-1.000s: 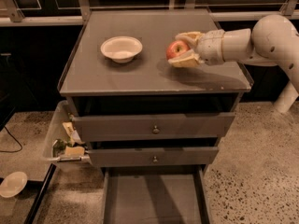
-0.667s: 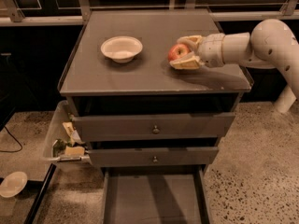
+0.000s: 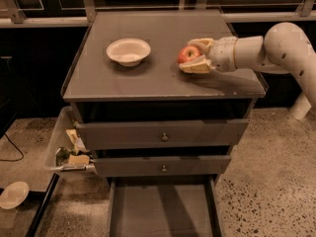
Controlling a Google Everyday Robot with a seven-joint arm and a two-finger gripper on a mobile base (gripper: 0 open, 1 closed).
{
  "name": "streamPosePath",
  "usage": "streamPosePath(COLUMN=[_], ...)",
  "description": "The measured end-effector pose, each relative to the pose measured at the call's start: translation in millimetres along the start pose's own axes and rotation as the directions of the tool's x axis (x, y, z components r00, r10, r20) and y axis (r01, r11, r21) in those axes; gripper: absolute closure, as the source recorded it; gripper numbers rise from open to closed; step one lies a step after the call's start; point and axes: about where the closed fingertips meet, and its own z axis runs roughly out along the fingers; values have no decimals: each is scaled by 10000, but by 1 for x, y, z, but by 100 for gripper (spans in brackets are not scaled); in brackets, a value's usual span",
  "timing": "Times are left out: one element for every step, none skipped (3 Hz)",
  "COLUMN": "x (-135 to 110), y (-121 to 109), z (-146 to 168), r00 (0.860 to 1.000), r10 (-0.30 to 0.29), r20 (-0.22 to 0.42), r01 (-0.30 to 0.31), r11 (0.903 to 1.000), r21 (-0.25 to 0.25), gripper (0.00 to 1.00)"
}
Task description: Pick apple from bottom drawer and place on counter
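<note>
The apple (image 3: 187, 54), red with a yellowish patch, sits between the two pale fingers of my gripper (image 3: 187, 56) over the right part of the counter (image 3: 148, 80). The gripper reaches in from the right on a white arm and is opening around the apple, low over the counter top; I cannot tell whether the apple touches the surface. The bottom drawer (image 3: 163, 214) is pulled out at the foot of the cabinet, and its grey floor shows nothing in it.
A white bowl (image 3: 128, 51) stands on the counter left of the apple. Two upper drawers with round knobs (image 3: 163, 137) are slightly ajar. A clear bin with litter (image 3: 66, 152) hangs at the cabinet's left. A white plate (image 3: 12, 194) lies on the floor.
The gripper with the apple has sunk slightly toward the counter top and otherwise stayed in place. The grip on the apple is loosening.
</note>
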Motion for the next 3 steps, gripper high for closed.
streamPosePath(x=[0, 0, 0], y=[0, 0, 0], z=[0, 0, 0], r00=[10000, 10000, 10000], r10=[0, 0, 0], r20=[0, 0, 1], r01=[0, 0, 0], r11=[10000, 10000, 10000], r21=[0, 0, -2], gripper=[35, 11, 0])
